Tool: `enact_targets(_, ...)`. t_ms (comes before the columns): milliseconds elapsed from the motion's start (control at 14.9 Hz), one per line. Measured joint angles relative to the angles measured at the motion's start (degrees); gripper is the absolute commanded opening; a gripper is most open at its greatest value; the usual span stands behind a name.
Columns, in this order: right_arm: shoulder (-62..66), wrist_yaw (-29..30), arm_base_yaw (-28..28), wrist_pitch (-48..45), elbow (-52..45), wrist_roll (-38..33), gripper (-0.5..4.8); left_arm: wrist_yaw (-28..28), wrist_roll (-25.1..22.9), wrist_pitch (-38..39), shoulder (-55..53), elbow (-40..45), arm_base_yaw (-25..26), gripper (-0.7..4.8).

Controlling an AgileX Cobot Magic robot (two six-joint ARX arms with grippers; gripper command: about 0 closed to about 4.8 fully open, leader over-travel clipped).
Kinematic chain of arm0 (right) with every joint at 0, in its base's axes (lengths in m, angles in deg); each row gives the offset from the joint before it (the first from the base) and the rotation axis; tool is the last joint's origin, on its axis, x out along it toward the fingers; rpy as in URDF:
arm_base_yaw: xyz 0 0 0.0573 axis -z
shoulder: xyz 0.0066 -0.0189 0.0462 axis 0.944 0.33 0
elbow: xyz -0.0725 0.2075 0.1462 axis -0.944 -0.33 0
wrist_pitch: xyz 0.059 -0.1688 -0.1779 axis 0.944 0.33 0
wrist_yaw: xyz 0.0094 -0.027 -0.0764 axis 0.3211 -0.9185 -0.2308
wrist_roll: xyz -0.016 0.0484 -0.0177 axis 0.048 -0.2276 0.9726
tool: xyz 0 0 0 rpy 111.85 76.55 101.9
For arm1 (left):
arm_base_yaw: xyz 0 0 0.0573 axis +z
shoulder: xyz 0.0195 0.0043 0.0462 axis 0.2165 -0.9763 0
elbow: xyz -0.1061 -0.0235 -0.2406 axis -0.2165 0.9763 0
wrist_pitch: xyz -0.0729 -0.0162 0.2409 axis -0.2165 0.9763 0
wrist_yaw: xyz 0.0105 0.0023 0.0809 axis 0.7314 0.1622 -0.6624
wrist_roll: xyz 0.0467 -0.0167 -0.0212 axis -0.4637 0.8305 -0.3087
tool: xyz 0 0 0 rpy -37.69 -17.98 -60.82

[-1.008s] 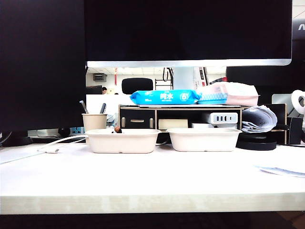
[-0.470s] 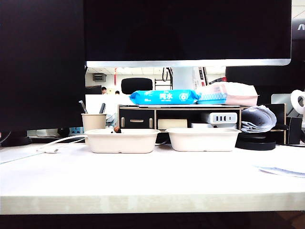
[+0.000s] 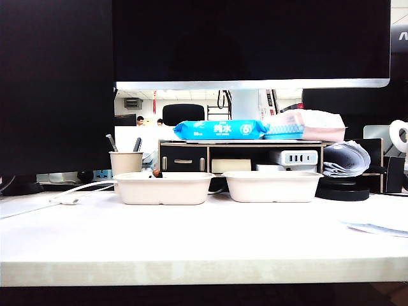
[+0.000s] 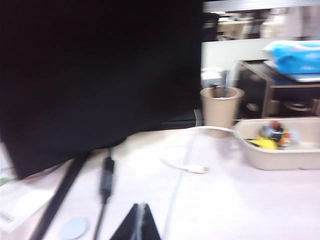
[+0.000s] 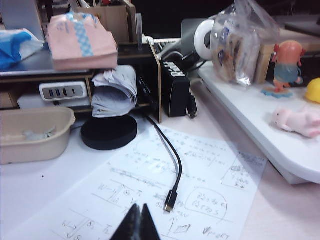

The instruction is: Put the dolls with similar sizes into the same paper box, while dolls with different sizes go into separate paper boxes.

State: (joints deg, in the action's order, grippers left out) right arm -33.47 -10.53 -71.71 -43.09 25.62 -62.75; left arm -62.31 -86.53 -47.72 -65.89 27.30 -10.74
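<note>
Two beige paper boxes stand side by side on the white table, the left box and the right box. In the left wrist view the left box holds a yellow doll and a black-white doll with an orange ball. In the right wrist view the right box holds a small pale doll, too blurred to make out. My left gripper is shut and empty, well above the table well short of the left box. My right gripper is shut and empty above a handwritten sheet.
A beige pen cup, a white cable and a black monitor stand near the left box. A black cable, a black round base, a desk organiser and a side shelf with other toys lie by the right box.
</note>
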Motion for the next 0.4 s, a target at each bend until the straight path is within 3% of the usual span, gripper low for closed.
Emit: enact_targets(403,0.00,0.00,0.00,-0.02,0.00,0.00,-0.07,0.31,0.00,0.00,0.00,0.00,0.00,-0.02)
